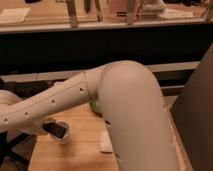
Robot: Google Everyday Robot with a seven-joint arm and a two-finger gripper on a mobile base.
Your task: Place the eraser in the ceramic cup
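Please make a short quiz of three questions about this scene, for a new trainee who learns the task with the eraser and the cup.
1. True or false: the eraser lies flat on the wooden table, far from the ceramic cup.
2. Which object lies to the right of the cup on the table? A) a pale flat pad B) a red ball C) a metal spoon
3. Where is the gripper?

Key:
1. False. The eraser is at the cup's mouth, by the gripper.
2. A.
3. At the left, well above the table, at the end of the white arm, directly at the cup.
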